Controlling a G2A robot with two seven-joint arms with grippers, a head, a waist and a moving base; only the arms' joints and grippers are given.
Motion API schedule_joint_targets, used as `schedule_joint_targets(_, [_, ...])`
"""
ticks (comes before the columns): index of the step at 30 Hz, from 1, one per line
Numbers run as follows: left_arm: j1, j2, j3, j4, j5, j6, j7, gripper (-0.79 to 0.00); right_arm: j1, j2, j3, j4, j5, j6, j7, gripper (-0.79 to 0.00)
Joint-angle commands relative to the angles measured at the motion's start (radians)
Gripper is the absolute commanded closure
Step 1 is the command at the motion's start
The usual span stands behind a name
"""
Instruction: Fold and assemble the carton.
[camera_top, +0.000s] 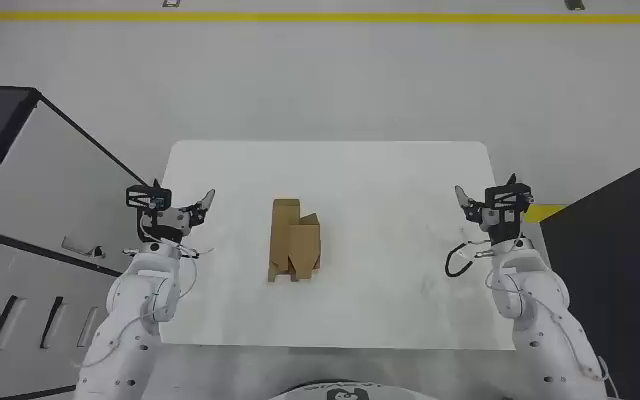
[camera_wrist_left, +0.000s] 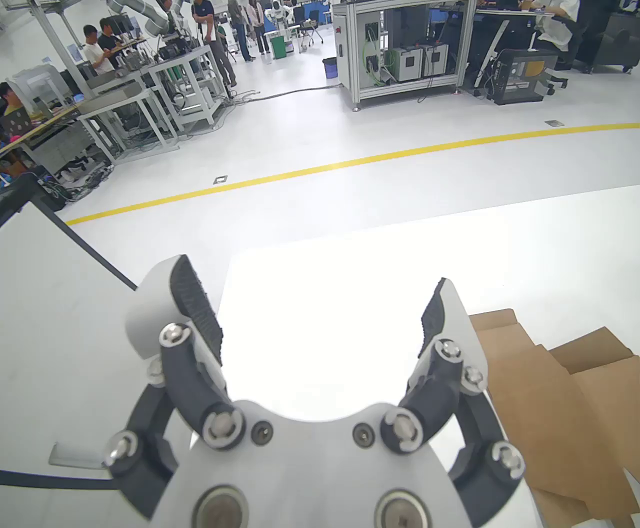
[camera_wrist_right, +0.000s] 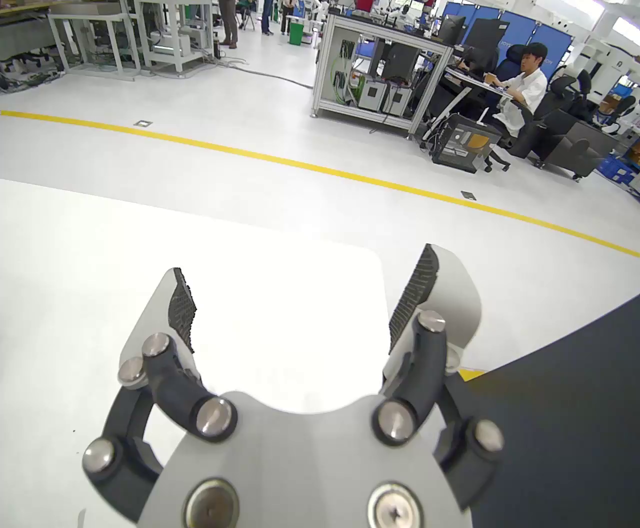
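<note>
Left gripper (camera_wrist_left: 315, 300) is hanging with jaws spread wide, holding nothing, at the left edge of the table (camera_top: 400, 170). Right gripper (camera_wrist_right: 305, 280) is sitting the same way at the right edge. Carton (camera_top: 293, 240) is lying flattened mid-table between them, nearer the left one, flaps sticking out unevenly.

Risk as I'm reading it: the cardboard is lying loose on a smooth top, so a one-sided push is likelier sliding it than folding it.

Dark panel (camera_wrist_right: 550, 425) is standing just beside the right gripper. Nothing is standing between either gripper and the carton.
</note>
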Motion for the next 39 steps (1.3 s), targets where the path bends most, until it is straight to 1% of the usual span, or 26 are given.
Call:
schedule_joint_targets(1, [0.0,0.0,0.0,0.0,0.0,0.0,0.0,-0.784,0.0,0.0,0.0,0.0,0.0,0.0,0.0,-0.785])
schedule_joint_targets(20, [0.0,0.0,0.002,-0.002,0.003,-0.004,0.002,-0.785,0.0,0.0,0.0,0.0,0.0,0.0,0.0,-0.785])
schedule_joint_targets(28, [0.024,-0.001,0.055,-0.021,0.068,-0.098,0.079,-0.785,0.0,0.0,0.0,0.0,0.0,0.0,0.0,-0.785])
schedule_joint_targets(30, [0.025,-0.002,0.05,-0.019,0.076,-0.077,0.108,-0.785,0.0,0.0,0.0,0.0,0.0,0.0,0.0,-0.785])
schedule_joint_targets(39, [0.025,-0.002,0.053,-0.02,0.087,-0.08,0.109,-0.785,0.0,0.0,0.0,0.0,0.0,0.0,0.0,-0.785])
